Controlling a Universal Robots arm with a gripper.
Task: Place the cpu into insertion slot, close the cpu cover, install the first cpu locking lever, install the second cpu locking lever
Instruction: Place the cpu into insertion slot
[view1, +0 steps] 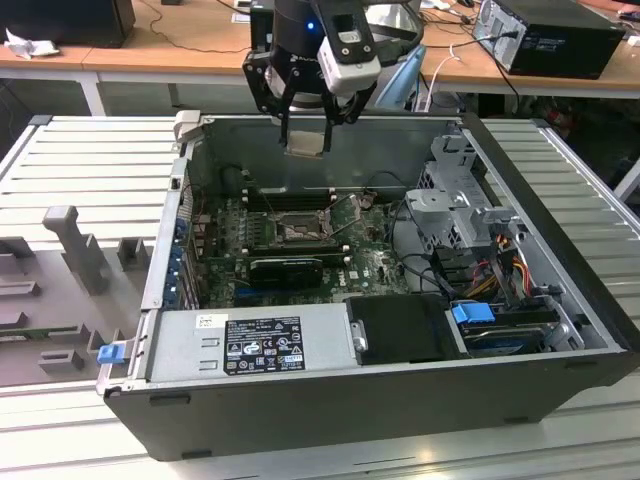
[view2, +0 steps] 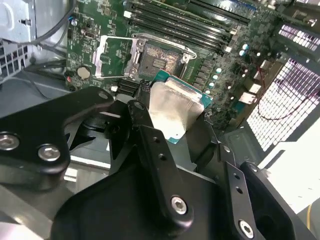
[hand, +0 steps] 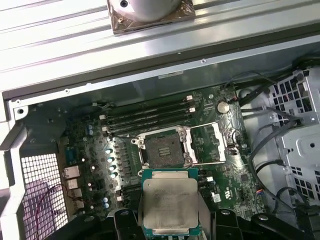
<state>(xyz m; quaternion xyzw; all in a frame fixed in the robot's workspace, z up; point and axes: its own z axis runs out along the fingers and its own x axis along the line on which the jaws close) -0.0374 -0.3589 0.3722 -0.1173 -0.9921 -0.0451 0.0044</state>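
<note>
Cpu (hand: 170, 202), a flat square chip with a dull silver face and green edge, is gripped by the tool (view1: 306, 140), held high above the insertion slot (hand: 161, 148), whose cpu cover (hand: 210, 145) stands open.

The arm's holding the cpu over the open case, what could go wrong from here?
The pincer grips the cpu by its edges; a slip could drop it onto the motherboard. The insertion slot lies bare, its cpu cover open beside it; a tilted or offset landing might damage its contacts or clip the cover.
</note>
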